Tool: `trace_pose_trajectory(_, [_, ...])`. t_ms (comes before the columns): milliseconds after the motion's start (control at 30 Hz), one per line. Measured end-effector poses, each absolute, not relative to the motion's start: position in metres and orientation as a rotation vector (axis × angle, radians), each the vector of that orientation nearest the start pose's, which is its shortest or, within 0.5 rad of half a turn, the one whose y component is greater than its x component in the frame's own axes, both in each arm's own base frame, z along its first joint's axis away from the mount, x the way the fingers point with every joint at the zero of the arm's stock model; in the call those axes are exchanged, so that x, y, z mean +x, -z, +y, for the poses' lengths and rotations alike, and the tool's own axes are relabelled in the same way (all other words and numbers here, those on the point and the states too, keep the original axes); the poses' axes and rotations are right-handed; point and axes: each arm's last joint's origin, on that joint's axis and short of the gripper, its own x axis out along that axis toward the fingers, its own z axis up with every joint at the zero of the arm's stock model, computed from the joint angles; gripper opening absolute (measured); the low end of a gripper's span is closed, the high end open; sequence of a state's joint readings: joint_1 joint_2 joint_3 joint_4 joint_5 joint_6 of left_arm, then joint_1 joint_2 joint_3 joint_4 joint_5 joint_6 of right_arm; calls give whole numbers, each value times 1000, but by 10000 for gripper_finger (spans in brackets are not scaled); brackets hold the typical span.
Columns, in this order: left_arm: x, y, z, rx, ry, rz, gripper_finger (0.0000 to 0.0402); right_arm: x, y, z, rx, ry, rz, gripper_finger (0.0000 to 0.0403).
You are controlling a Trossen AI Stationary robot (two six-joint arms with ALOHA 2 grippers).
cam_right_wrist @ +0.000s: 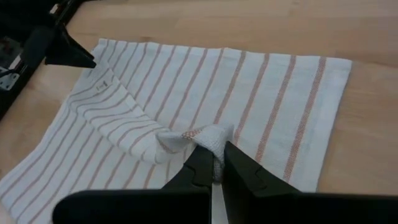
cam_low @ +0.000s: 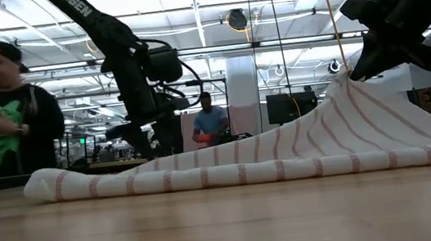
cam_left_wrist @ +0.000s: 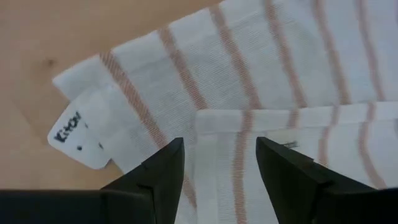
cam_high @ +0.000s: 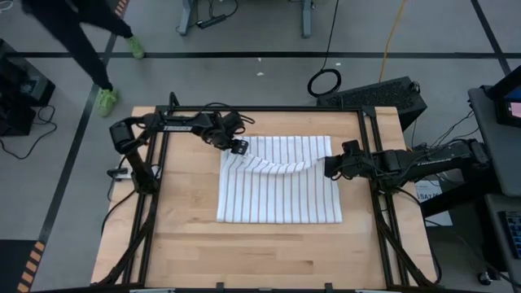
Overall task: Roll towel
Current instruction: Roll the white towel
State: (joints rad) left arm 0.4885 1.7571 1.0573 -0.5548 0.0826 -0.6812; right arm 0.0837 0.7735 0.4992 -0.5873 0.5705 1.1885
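We see the towel flat on the desk, thin, limp, light. Farther back, right gripper fingers pinch a lifted far-edge fold; left gripper fingers stand spread over the tagged corner. We judge both far corners the best hold.

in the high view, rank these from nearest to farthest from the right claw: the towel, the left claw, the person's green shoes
1. The towel: pinched at its far right corner by the right claw, so touching.
2. The left claw: across the towel, over its far left corner.
3. The person's green shoes: on the floor beyond the table's far left corner.
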Motion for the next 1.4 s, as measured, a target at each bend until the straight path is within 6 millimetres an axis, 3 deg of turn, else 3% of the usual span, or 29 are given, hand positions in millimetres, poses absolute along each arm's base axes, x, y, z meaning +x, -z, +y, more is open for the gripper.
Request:
trace_pose_trajectory(300, [300, -143, 144, -947, -770, 1067, 205, 144, -209, -3, 831, 843, 461, 4])
trace_pose_trajectory(667, [306, -147, 135, -877, -782, 1043, 198, 144, -208, -2, 842, 831, 480, 4])
trace_pose_trajectory(1267, [308, -145, 135, -790, -801, 1042, 70, 144, -208, -2, 838, 833, 477, 4])
trace_pose_trajectory(1400, [310, -146, 135, -759, -780, 1032, 16, 144, -208, -2, 838, 833, 477, 4])
